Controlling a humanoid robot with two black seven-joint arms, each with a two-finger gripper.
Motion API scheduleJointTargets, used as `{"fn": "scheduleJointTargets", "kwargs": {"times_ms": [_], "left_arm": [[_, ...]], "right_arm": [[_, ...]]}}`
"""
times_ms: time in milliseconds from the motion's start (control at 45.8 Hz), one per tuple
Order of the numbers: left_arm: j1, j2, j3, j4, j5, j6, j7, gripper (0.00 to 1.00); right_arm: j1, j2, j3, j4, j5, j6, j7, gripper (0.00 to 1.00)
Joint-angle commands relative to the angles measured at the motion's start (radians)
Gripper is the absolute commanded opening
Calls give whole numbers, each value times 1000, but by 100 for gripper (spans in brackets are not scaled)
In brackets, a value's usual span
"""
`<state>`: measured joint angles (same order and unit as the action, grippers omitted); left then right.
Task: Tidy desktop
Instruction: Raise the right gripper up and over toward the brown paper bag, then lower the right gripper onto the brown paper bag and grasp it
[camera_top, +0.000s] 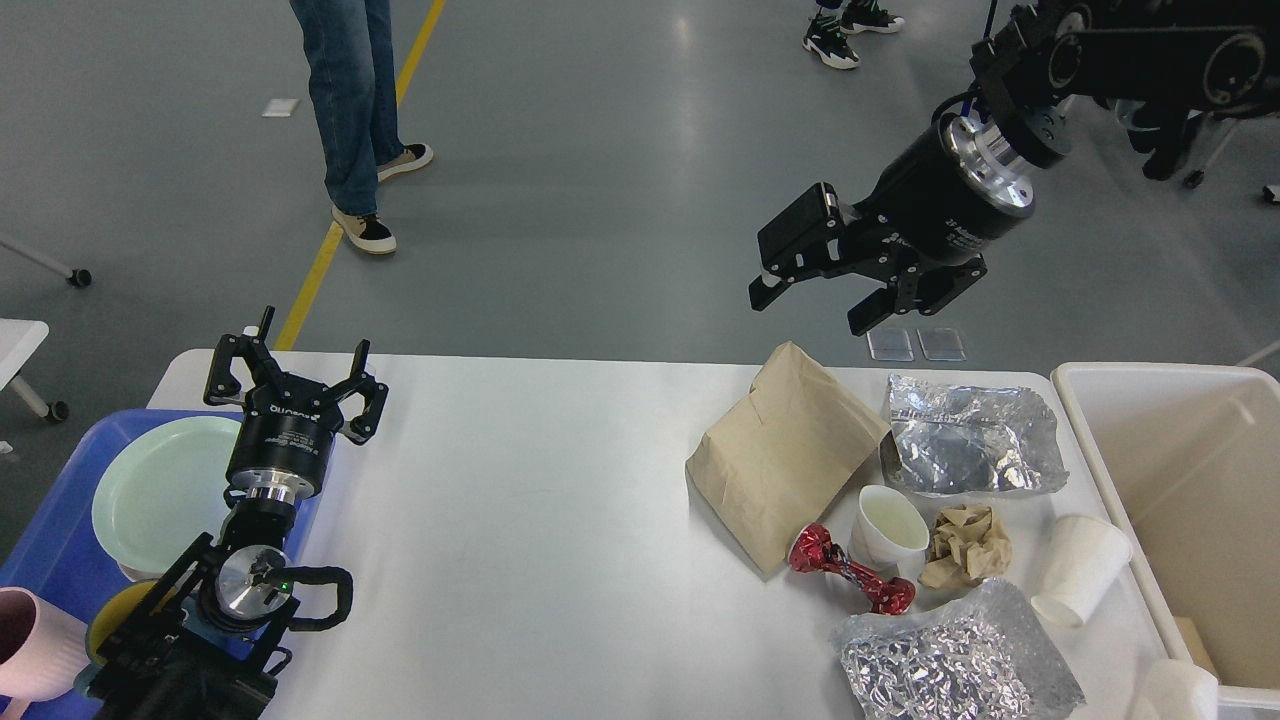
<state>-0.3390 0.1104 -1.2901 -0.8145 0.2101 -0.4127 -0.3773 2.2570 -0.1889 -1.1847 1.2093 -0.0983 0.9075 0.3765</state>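
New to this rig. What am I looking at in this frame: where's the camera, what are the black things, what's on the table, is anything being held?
The camera sits in a humanoid robot's head, looking forward and down at a white desktop. The black parts are its two arms. The left gripper, open, hovers by the table's left edge; the right gripper, also open, hangs in the air above the far right side. Neither holds anything.

At left is a blue tray with a pale green plate and a pink cup. At right is litter: a brown paper bag, two silver foil bags, a small white cup, a crushed red can, crumpled brown paper and a tipped white paper cup. A cream bin stands at the far right. A person's legs show on the floor beyond.
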Motion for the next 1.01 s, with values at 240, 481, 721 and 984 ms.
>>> {"fn": "scheduleJointTargets", "kwargs": {"times_ms": [240,481,721,984], "left_arm": [[0,0,0,0,0,0,2,96],[0,0,2,0,0,0,3,96],[0,0,2,0,2,0,3,96],[0,0,2,0,0,0,3,96]], "right_arm": [[280,25,-33,283,3,-35,-496,100],[308,-21,-41,389,101,-55,-525,100],[283,-29,-47,378,107,-111,-524,100],[-23,46,62,123,249,-177,-524,100]]}}
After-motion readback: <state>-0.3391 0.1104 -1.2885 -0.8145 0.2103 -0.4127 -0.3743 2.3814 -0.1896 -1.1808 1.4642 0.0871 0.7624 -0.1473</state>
